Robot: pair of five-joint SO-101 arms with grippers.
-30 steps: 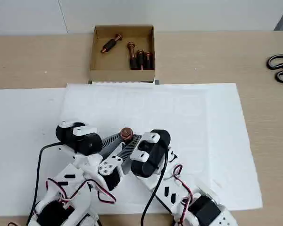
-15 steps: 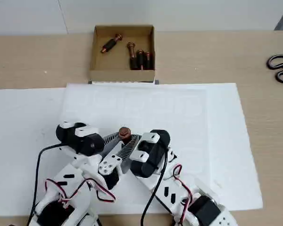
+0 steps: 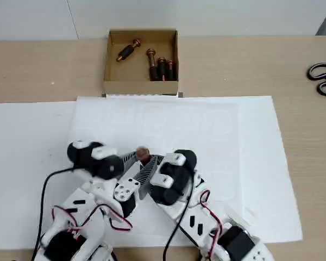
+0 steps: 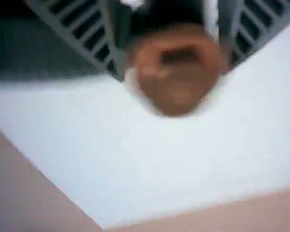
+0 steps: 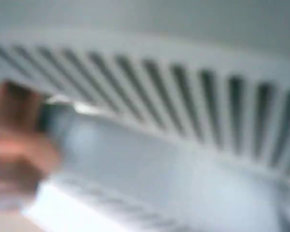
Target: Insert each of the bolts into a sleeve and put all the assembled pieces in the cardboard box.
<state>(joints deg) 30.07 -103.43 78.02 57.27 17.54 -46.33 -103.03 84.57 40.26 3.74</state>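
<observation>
In the high view the 2 arms meet in the lower middle of the frame, over the white sheet [image 3: 223, 163] that lies on the worktop [image 3: 250, 65]. A copper bolt [image 3: 143, 154], its round head facing up, sits between the left tool [image 3: 137, 160] and the right tool [image 3: 154, 161].

The left wrist view shows the grip more closely. Ribbed grey fingers [image 4: 82, 34] press on either side of the bolt, so the left tool is clamped on it. The right wrist view puts the copper at the frame's left edge, and whether the right tool is apart or together cannot be told.

The high view also takes in the cardboard box [image 3: 141, 87] at upper middle. It holds 4 assembled pieces [image 3: 162, 68], 1 lying apart on its left and 3 side by side on its right. Scissors [image 3: 323, 79] lie at the right edge.
</observation>
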